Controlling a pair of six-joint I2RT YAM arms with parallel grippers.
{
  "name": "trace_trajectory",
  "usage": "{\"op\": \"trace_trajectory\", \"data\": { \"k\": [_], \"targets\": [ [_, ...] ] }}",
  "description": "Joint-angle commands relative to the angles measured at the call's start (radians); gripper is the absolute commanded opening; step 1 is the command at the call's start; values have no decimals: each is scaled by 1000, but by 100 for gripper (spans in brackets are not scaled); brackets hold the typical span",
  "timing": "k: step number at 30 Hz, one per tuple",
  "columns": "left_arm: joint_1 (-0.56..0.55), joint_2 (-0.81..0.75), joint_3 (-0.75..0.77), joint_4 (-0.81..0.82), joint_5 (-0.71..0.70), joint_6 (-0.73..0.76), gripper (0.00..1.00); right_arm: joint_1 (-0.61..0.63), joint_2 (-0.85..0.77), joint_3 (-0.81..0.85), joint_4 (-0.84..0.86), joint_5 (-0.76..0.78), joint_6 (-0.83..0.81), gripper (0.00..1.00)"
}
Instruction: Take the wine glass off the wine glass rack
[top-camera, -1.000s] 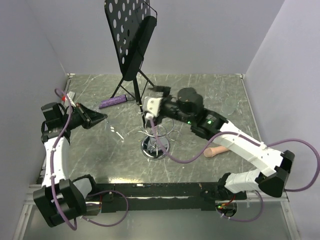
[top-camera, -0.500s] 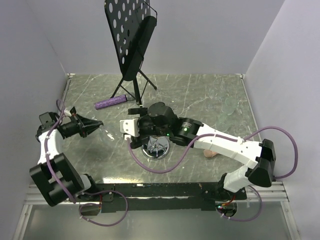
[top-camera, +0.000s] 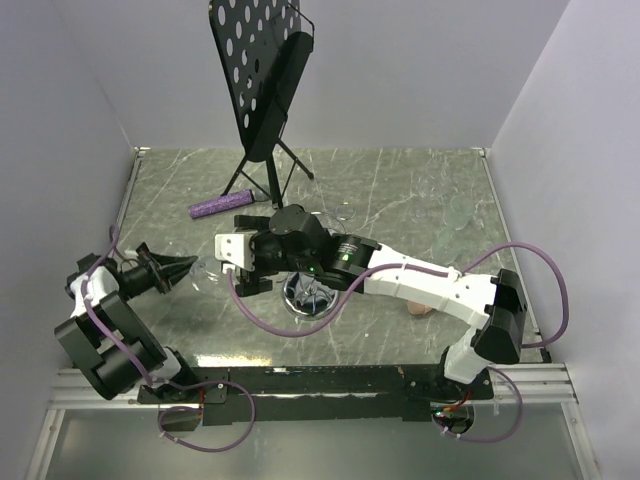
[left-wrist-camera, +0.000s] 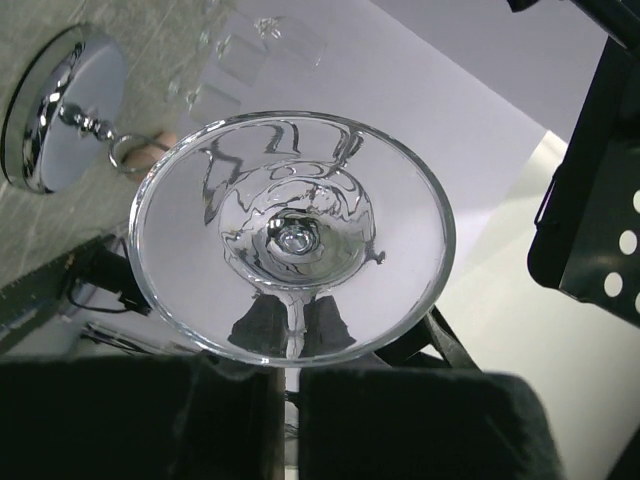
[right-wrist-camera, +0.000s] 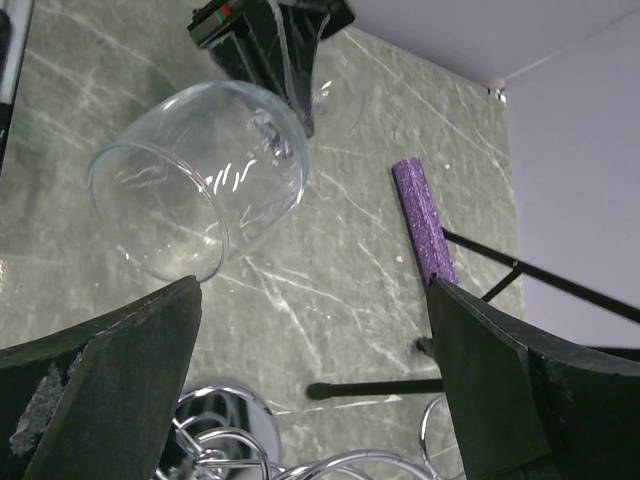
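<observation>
Green marbled table (top-camera: 400, 190) holds the chrome wine glass rack (top-camera: 310, 293) at its centre, with the right gripper (right-wrist-camera: 312, 290) spread wide beside it. The left gripper (left-wrist-camera: 287, 380) pinches the wine glass (right-wrist-camera: 195, 195) by its stem, apart from the rack. Removal looks done, and the next move calls for a handover to the right gripper.

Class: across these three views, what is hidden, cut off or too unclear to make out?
Top view: the right arm covers most of the chrome wire wine glass rack; its loops cannot be checked.
Top view: a tan object lies half under that arm; unidentifiable.
Left wrist view: black fingers of the left hand hide part of the stem of the clear wine glass.
</observation>
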Motion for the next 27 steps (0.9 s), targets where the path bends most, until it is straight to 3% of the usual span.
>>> {"op": "trace_trajectory", "data": {
  "k": [1, 10, 27],
  "targets": [
    [3, -15, -45, -58, 125, -41, 1, -2, 0, 10, 32, -96, -98, 100],
    [3, 43, -62, -135, 98, -9, 1, -10, 40, 13, -26, -243, -330, 100],
    [3, 46, -119, -141, 64, -31, 1, 24, 167, 62, 96, -206, -367, 100]
  ]
}}
